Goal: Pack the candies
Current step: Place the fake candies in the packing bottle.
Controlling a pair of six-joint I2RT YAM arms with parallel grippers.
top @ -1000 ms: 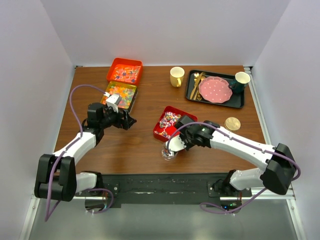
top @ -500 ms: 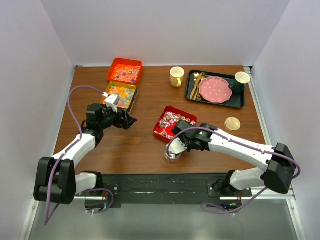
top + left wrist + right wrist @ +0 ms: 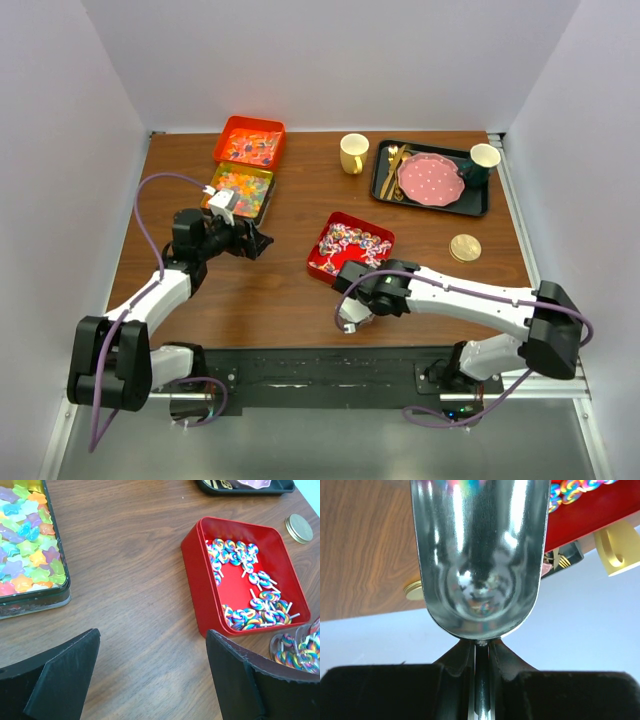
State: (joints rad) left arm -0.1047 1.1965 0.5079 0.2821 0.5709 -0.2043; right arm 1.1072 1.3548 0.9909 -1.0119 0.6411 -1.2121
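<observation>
White-pink-purple swirl candies [image 3: 348, 240] lie in a red tray [image 3: 316, 262], also seen in the left wrist view [image 3: 250, 587]. Glossy star gummies [image 3: 243, 190] fill a dark-rimmed tray, seen in the left wrist view too [image 3: 27, 545]. Orange-red candies [image 3: 250, 148] fill an orange tray at the back. My right gripper [image 3: 357, 300] is shut on the handle of a shiny metal scoop [image 3: 480, 555], whose bowl looks empty, just in front of the red tray. A glass jar [image 3: 300, 652] with some swirl candies stands beside it, mostly hidden in the top view. My left gripper [image 3: 258, 242] is open and empty over bare wood.
A yellow mug [image 3: 353, 153] stands at the back. A black tray [image 3: 478, 205] holds a pink dotted plate [image 3: 430, 180], gold cutlery and a green cup [image 3: 483, 158]. A gold lid [image 3: 464, 247] lies right of the red tray.
My right gripper has moved toward the near edge with the scoop and now covers the jar in the top view. The left arm has barely moved.
</observation>
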